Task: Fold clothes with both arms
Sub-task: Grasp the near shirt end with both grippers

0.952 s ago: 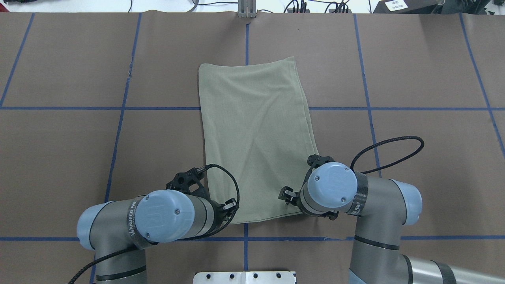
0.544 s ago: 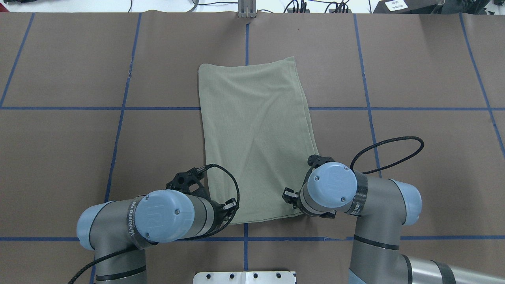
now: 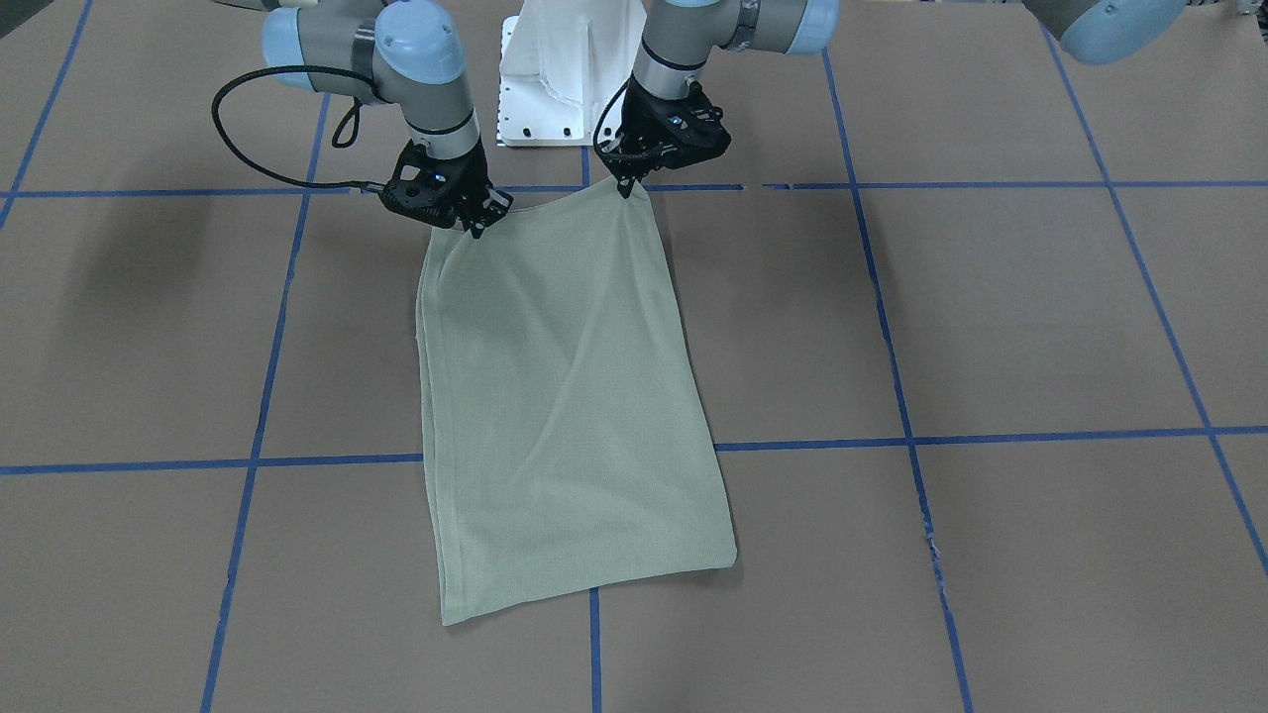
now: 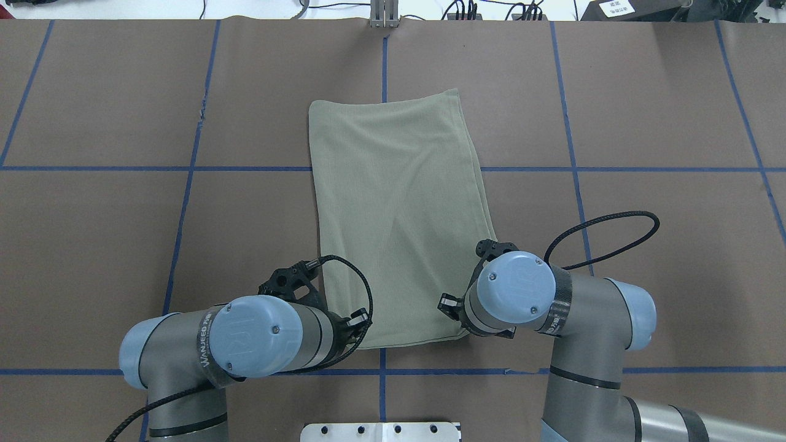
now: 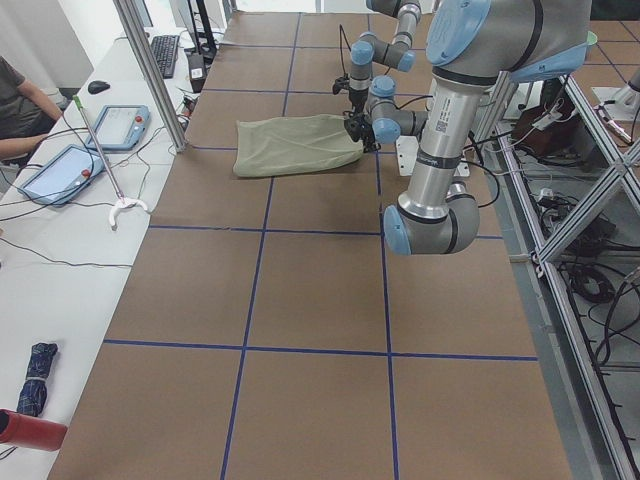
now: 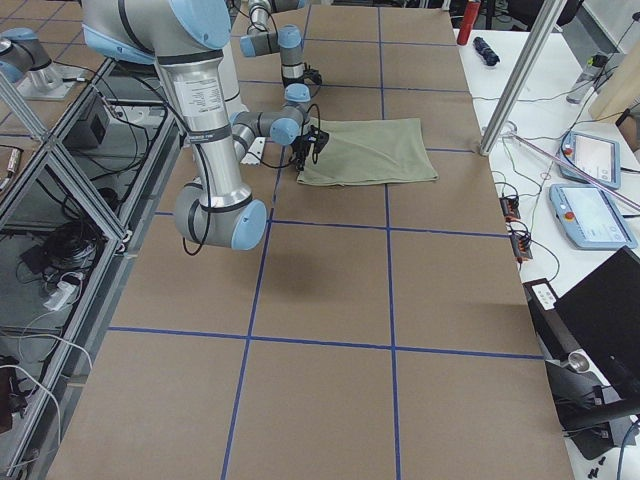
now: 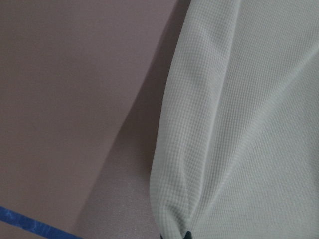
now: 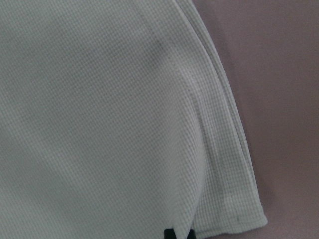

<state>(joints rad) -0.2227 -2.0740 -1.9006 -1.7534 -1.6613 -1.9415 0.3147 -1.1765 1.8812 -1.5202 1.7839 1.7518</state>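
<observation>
green shirt (image 4: 393, 202) on table (image 4: 645, 110), pedestal (image 4: 381, 431) nearby, near corners seemingly pinched

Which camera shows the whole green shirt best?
The exterior front-facing view: the whole shirt lies unblocked. Overhead, the arms cover its near corners; the side views show it small; the wrist cameras see only fabric close up.

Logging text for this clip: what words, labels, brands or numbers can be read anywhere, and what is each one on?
"WANJEE...": black band on the left arm; the characters after it are unclear.
Matching band on the right arm: print too blurred to read.
White label beyond the table's far edge: too small to read.
Shirt: no readable text showing.
</observation>
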